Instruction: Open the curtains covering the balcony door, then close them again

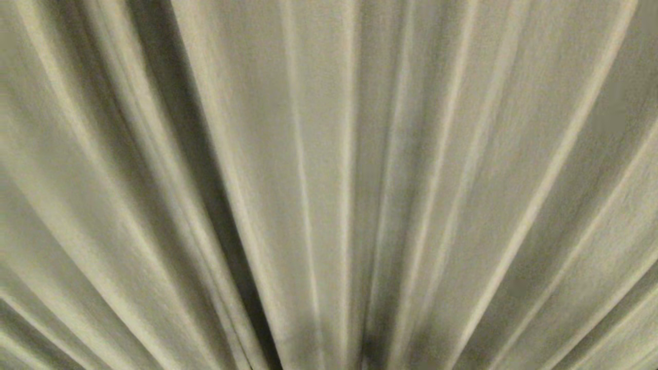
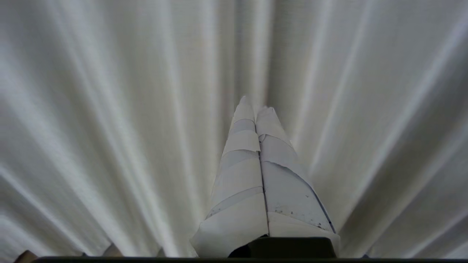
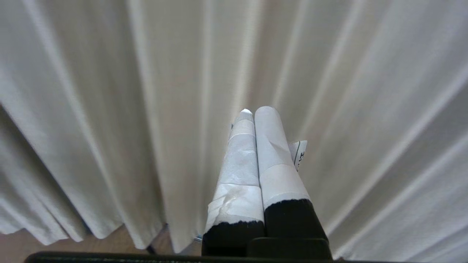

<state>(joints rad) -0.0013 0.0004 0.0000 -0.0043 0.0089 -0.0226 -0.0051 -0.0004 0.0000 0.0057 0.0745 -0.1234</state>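
Observation:
The cream-beige pleated curtains (image 1: pixel 318 169) fill the whole head view, hanging drawn across in close folds. Neither arm shows in that view. In the left wrist view my left gripper (image 2: pixel 256 106) is shut, its white-taped fingers pressed together with nothing between them, pointing at the curtains (image 2: pixel 109 109) a short way off. In the right wrist view my right gripper (image 3: pixel 256 111) is also shut and empty, pointing at the curtains (image 3: pixel 109 91). The balcony door is hidden behind the fabric.
In the right wrist view the curtain hem (image 3: pixel 102 233) hangs just above a brown wooden floor (image 3: pixel 22 248). A small loose paper tag (image 3: pixel 300 153) sticks out from the tape on one right finger.

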